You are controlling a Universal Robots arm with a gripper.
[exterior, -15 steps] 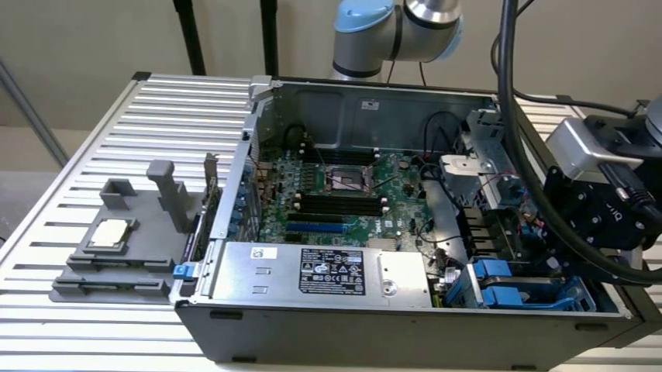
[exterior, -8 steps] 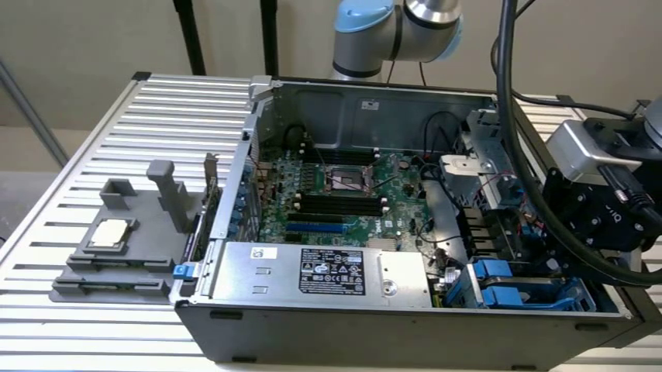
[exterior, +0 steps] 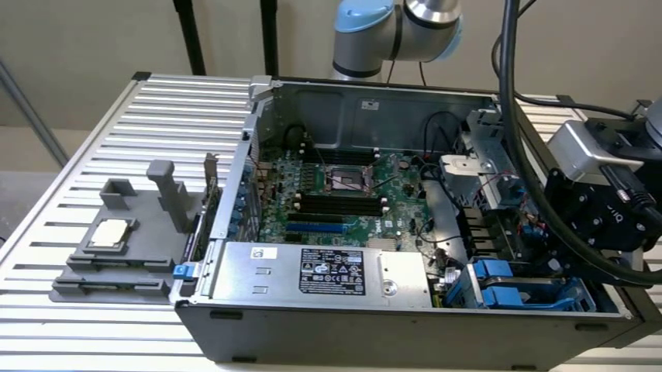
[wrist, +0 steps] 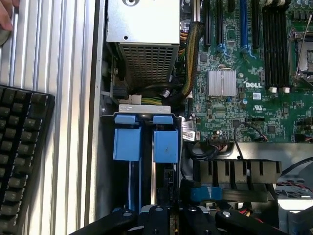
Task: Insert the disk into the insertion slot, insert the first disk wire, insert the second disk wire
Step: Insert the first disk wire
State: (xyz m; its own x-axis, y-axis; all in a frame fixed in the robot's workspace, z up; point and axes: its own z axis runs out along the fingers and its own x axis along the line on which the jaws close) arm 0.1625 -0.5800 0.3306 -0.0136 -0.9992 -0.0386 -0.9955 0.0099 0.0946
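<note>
The insertion slot [exterior: 517, 291] is the drive bay in the open computer case's front corner, at the exterior view's right. In the wrist view the insertion slot [wrist: 146, 161] carries two bright blue plastic tabs [wrist: 127, 142] side by side, with blue rails running back from them. No grey drive face or white label is visible there, so I cannot tell whether the disk sits in the bay. My gripper [exterior: 594, 225] hangs just above and beside the bay. Its black links [wrist: 171, 218] reach toward the blue tabs. A small blue piece [wrist: 205, 192] lies near them.
The silver labelled power-supply box [exterior: 321, 271] fills the case's front, next to the bay. The green motherboard [exterior: 342, 194] lies behind it. Thick black cables [exterior: 517, 116] hang by my arm. A grey fixture [exterior: 114, 232] stands on the slatted table. A keyboard [wrist: 19, 152] and a hand [wrist: 6, 19] are outside the case.
</note>
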